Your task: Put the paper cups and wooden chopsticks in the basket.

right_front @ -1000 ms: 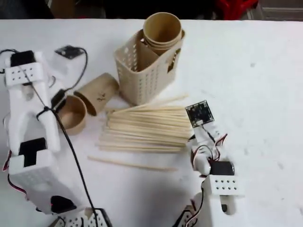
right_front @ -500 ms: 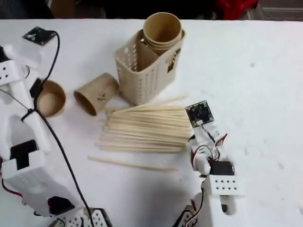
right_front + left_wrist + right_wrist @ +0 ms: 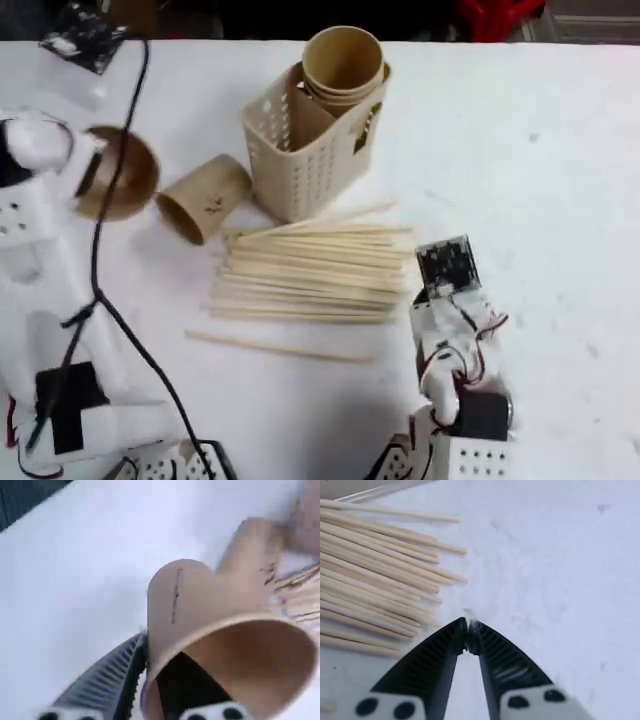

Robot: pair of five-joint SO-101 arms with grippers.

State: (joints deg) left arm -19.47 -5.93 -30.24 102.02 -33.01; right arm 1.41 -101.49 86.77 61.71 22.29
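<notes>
My left gripper [image 3: 95,175] is shut on the rim of a brown paper cup [image 3: 120,175], held above the table's left side; in the left wrist view one finger [image 3: 112,672] lies outside the cup [image 3: 225,640] and the other inside. A second cup [image 3: 203,197] lies on its side beside the perforated basket [image 3: 300,165], which holds stacked cups [image 3: 343,62]. A pile of wooden chopsticks [image 3: 310,270] lies in front of the basket. My right gripper [image 3: 468,630] is shut, empty, on the table just past the chopsticks' ends [image 3: 380,580].
One stray chopstick [image 3: 280,347] lies nearer the front edge. The right arm [image 3: 455,330] stands at the front right. A black cable [image 3: 130,330] trails from the left arm. Bare white table [image 3: 540,170] stretches to the right of the basket.
The left arm has lifted the cup off the table and swung it left and away from the lying cup. The right arm has shifted slightly right, off the chopstick pile.
</notes>
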